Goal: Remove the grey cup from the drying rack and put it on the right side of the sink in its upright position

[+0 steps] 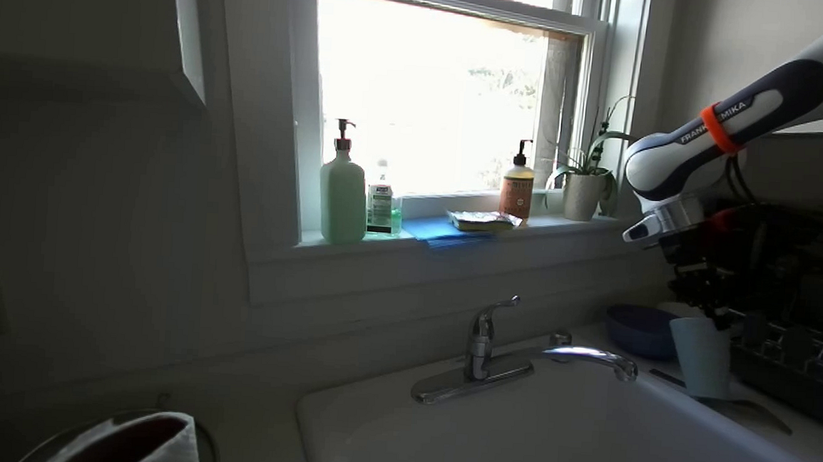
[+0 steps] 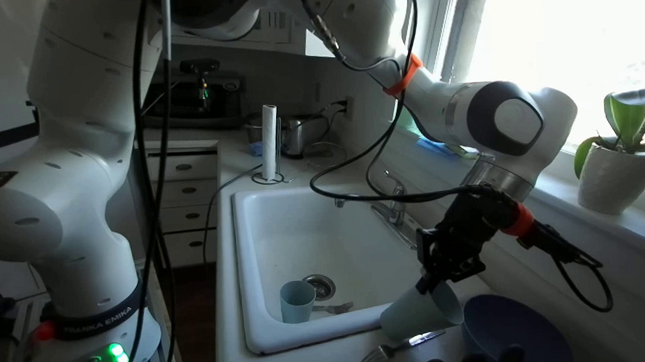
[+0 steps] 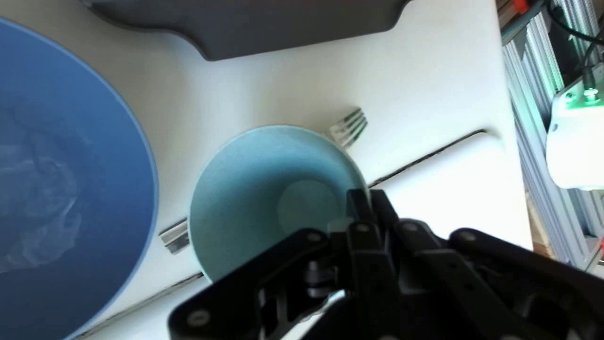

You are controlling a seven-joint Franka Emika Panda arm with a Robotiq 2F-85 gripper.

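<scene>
The grey cup (image 2: 415, 315) hangs tilted beside the near end of the sink (image 2: 308, 336), over the counter. It also shows in another exterior view (image 1: 702, 363) and, mouth toward the camera, in the wrist view (image 3: 245, 189). My gripper (image 3: 370, 203) is shut on the cup's rim, one finger inside and one outside; it shows dark in both exterior views (image 1: 719, 318) (image 2: 430, 284). The drying rack (image 1: 795, 379) is dark and apart from the cup; part of it shows in the wrist view (image 3: 302, 28). Whether the cup's base touches the counter I cannot tell.
A blue bowl (image 2: 512, 325) stands close beside the cup. A fork (image 2: 377, 359) lies on the counter under it. A second similar cup (image 2: 297, 302) and a fork (image 2: 337, 308) are in the sink. The faucet (image 1: 480, 342) reaches over the basin.
</scene>
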